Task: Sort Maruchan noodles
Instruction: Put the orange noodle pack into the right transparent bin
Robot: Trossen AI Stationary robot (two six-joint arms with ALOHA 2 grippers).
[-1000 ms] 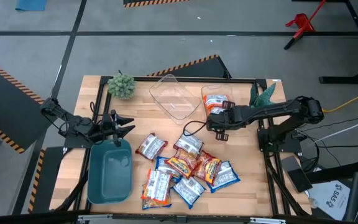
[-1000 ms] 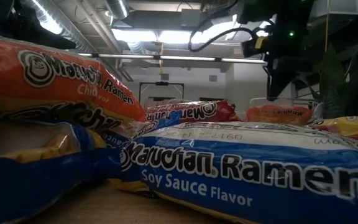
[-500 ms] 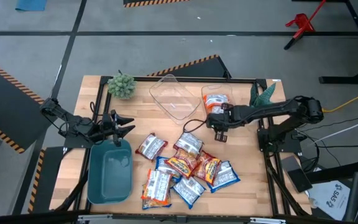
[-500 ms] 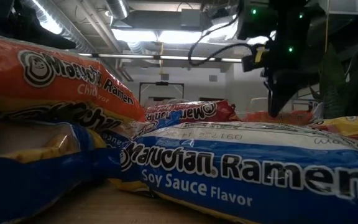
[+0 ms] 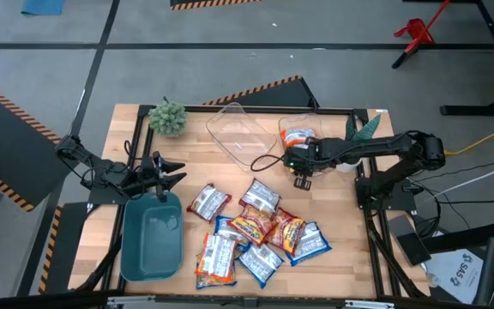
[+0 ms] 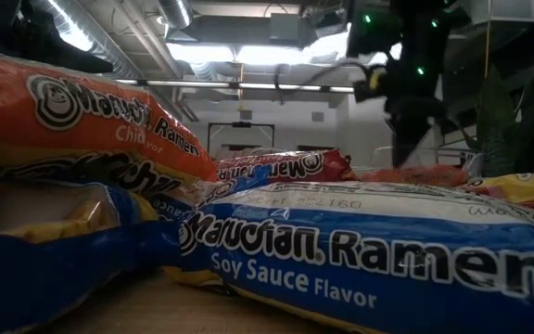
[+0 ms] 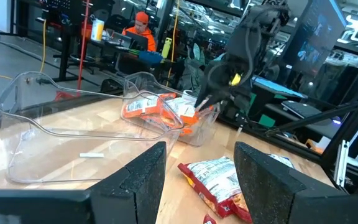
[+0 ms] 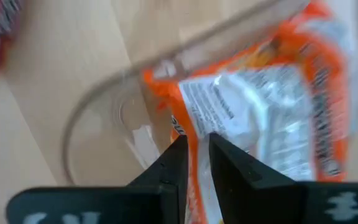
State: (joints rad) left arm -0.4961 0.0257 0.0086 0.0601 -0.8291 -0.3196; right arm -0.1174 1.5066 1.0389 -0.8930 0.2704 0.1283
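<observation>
My right gripper (image 5: 301, 168), fingers nearly closed and empty, hangs at the rim of the clear bin (image 5: 288, 125) holding an orange packet (image 5: 298, 138); the Maruchan noodles (image 5: 256, 232) wait mid-table. Left gripper (image 5: 168, 171) idles above the teal bin (image 5: 151, 236), fingers spread.

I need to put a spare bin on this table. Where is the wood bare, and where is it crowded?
Bare wood: between the potted plant, teal bin and empty clear bin; also right of the packet pile, below the right end effector. Crowded: that pile, and the clear bin holding an orange packet.
</observation>
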